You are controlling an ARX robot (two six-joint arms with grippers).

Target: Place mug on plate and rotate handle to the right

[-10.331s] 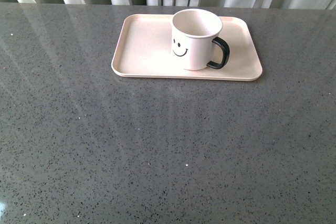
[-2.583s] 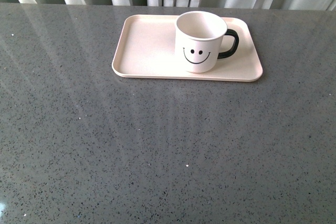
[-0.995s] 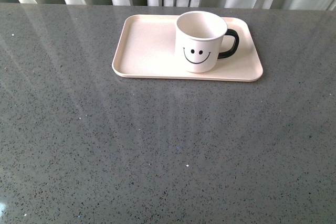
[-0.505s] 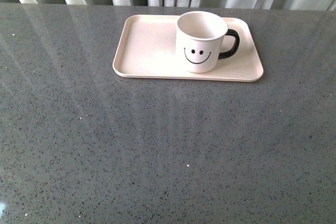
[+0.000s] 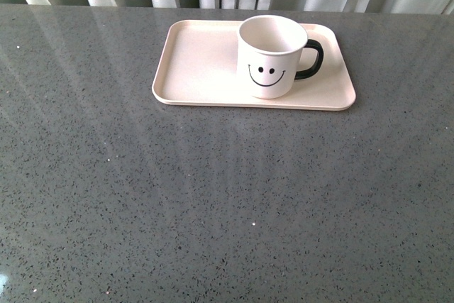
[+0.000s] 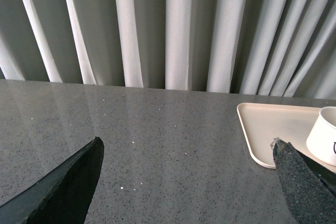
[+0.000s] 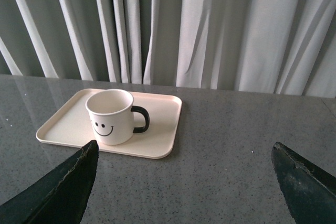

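Now front: mug (image 5: pixel 268 57) upright on plate (image 5: pixel 198 69), handle (image 5: pixel 312 59) right, no arms visible | left wrist: left gripper (image 6: pixel 184 182) spread wide, plate beyond one finger; I'd risk clipping its rim | right wrist: right gripper (image 7: pixel 184 182) wide, mug ahead; advancing could nudge handle.

Left wrist view: mug (image 6: pixel 324 135) and plate (image 6: pixel 262 129) cut off at frame edge; handle hidden.

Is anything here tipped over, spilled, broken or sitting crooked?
Nothing stands out. The mug stands upright on the plate, toward its right half, handle pointing right. It looks empty, with no spill or crack visible. Both grippers, left and right, are open and away from it.
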